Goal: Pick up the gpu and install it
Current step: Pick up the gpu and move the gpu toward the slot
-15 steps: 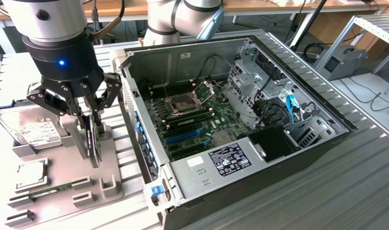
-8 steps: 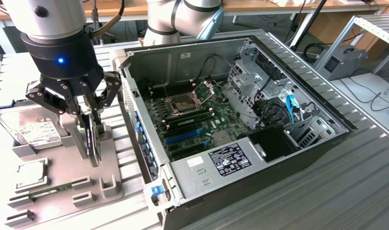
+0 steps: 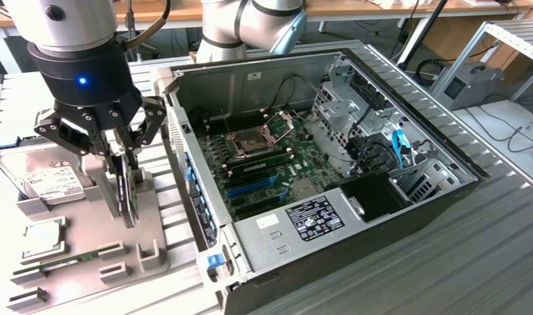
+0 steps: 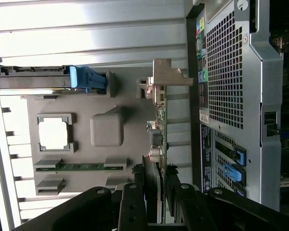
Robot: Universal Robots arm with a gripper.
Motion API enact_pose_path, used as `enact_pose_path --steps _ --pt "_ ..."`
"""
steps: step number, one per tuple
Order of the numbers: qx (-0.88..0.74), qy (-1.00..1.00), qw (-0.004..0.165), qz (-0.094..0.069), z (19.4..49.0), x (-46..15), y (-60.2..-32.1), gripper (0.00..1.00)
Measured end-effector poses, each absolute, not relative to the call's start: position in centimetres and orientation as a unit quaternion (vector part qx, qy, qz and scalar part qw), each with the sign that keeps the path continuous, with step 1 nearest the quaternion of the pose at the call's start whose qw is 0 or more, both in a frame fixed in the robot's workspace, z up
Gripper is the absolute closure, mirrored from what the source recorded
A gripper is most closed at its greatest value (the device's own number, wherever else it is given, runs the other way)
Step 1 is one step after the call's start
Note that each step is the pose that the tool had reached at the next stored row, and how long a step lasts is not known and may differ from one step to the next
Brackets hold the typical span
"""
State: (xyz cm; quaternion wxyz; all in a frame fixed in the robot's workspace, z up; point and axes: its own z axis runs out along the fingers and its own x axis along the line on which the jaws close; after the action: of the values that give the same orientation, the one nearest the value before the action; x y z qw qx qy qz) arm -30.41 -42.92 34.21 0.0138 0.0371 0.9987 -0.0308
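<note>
Ribbed silver aluminium table (image 3: 407, 275) is carrying a pale grey plastic fixture tray (image 3: 91, 252). Just beside it, on the exterior view's right, is an open black-and-silver computer case (image 3: 446, 154).

Black multi-link claw (image 3: 119, 156) is clamping, jaws partly closed, on the gpu (image 3: 127, 197), a thin dark green circuit card with a black heatsink block. The card is standing on edge over the tray.

Wrist view: black fingers (image 4: 132, 202) are pressing both faces of the card (seen edge-on, silver bracket end farthest from the claw). Cannot tell whether its lower edge is sitting in the tray slot.

Silver hard drive with white label (image 3: 48, 180) is lying on the tray. Wooden benches (image 3: 354, 8) are lining the background.

Grey arm (image 3: 249, 23) is arching over from behind the case, wrist pointing straight down.
</note>
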Motion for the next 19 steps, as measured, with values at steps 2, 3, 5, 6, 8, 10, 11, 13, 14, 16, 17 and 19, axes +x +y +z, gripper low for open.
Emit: enact_pose_path --steps 2,3,5,6,8,10,11,13,14,16,17,19 --pt "0.037 0.999 0.014 -0.031 34.27 -30.41 -42.92 0.71" --pt "0.037 0.999 0.014 -0.031 34.32 -30.41 -42.92 0.71" --pt "0.037 0.999 0.014 -0.031 34.38 -30.41 -42.92 0.71" --pt "0.037 0.999 0.014 -0.031 34.41 -30.41 -42.92 0.71" --pt "0.037 0.999 0.014 -0.031 34.48 -30.41 -42.92 0.71" --pt "0.037 0.999 0.014 -0.031 34.54 -30.41 -42.92 0.71" --pt "0.037 0.999 0.014 -0.031 34.58 -30.41 -42.92 0.71" --pt "0.037 0.999 0.014 -0.031 34.67 -30.41 -42.92 0.71" --pt "0.037 0.999 0.014 -0.031 34.71 -30.41 -42.92 0.71" --pt "0.037 0.999 0.014 -0.031 34.82 -30.41 -42.92 0.71" --pt "0.037 0.999 0.014 -0.031 34.88 -30.41 -42.92 0.71" --pt "0.037 0.999 0.014 -0.031 34.96 -30.41 -42.92 0.71"
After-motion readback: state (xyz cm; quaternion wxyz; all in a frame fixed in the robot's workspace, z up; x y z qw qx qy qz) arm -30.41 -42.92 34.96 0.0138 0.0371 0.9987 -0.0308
